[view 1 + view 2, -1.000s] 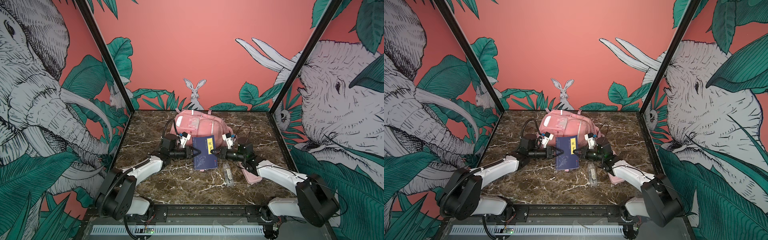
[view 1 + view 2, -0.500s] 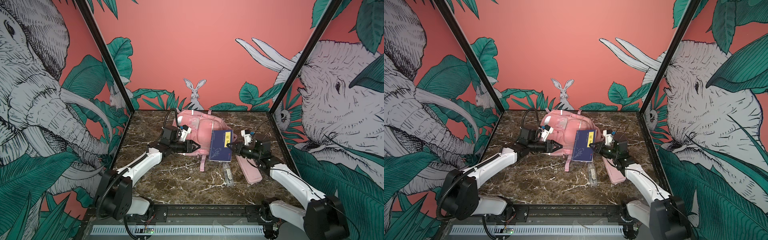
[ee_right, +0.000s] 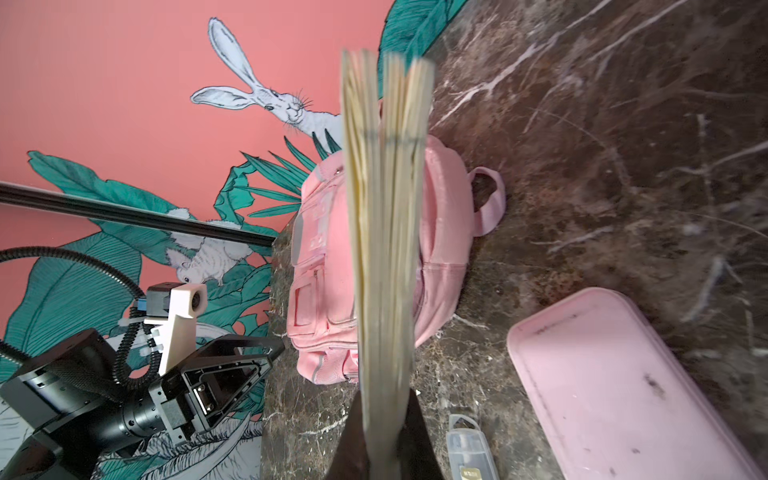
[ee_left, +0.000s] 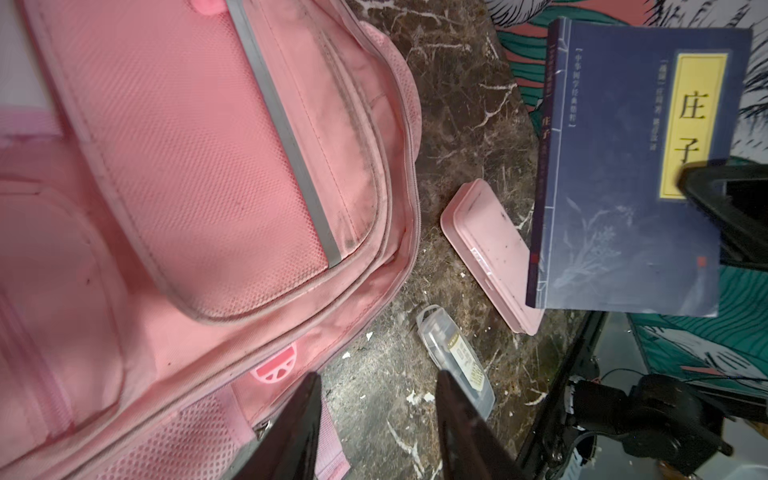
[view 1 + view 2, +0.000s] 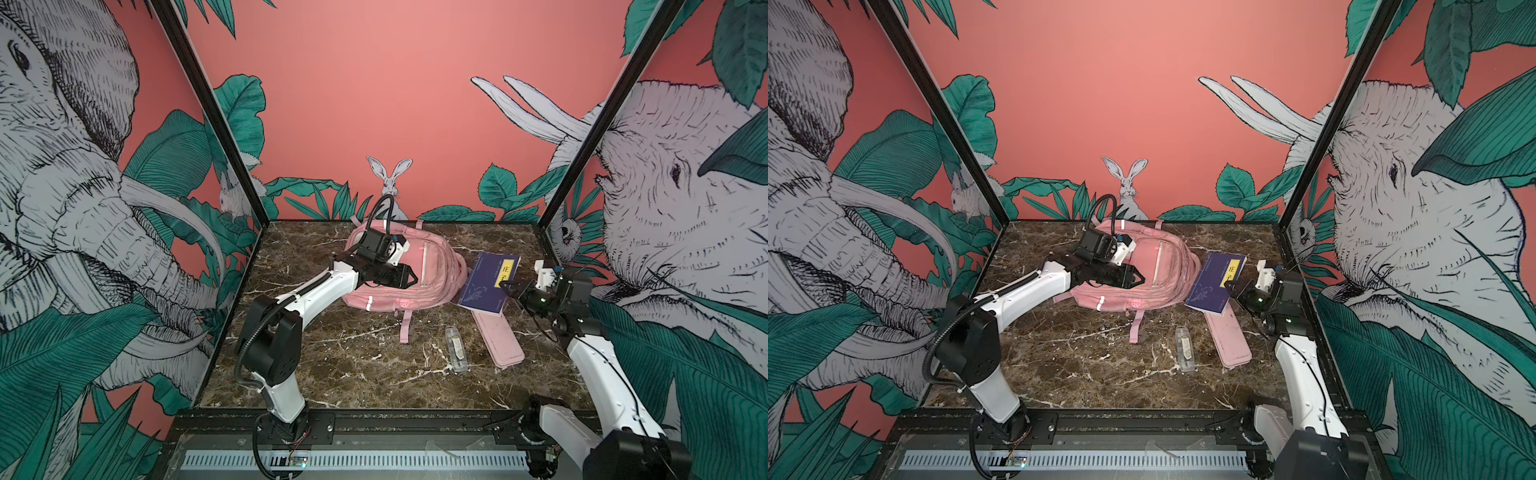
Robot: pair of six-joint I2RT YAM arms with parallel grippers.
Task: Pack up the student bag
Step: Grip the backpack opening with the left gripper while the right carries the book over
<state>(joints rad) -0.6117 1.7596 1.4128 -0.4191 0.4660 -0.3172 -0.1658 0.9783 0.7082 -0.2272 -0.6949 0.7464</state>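
While the large soft pink fabric student bag [image 5: 386,297] lies flat toward the back of the brown marble tabletop [image 5: 353,374] in both top views, we judge the packing barely begun: nothing shows inside it. The right gripper [image 5: 508,286] is clamped on a navy-blue paperback book [image 5: 486,278] with a yellow title strip, held tilted just beside the bag and near the right wall post [image 5: 582,166] (little room on that side). A flat slim pink pencil case [image 5: 498,340] and a small clear plastic box [image 5: 455,351] lie outside the bag. The left gripper [image 5: 1138,277] hovers over the bag's front, with bare marble nearer the camera.

From the left wrist, the left gripper [image 4: 378,424] shows jaws apart and empty above the bag's edge. We see no pocket gaping, so one probably needs opening first.

From the right wrist, the book's cream page edges [image 3: 386,228] fill the middle, pinched by the right gripper [image 3: 382,449]. The bag [image 3: 324,270] lies beyond, the pencil case [image 3: 623,382] alongside.
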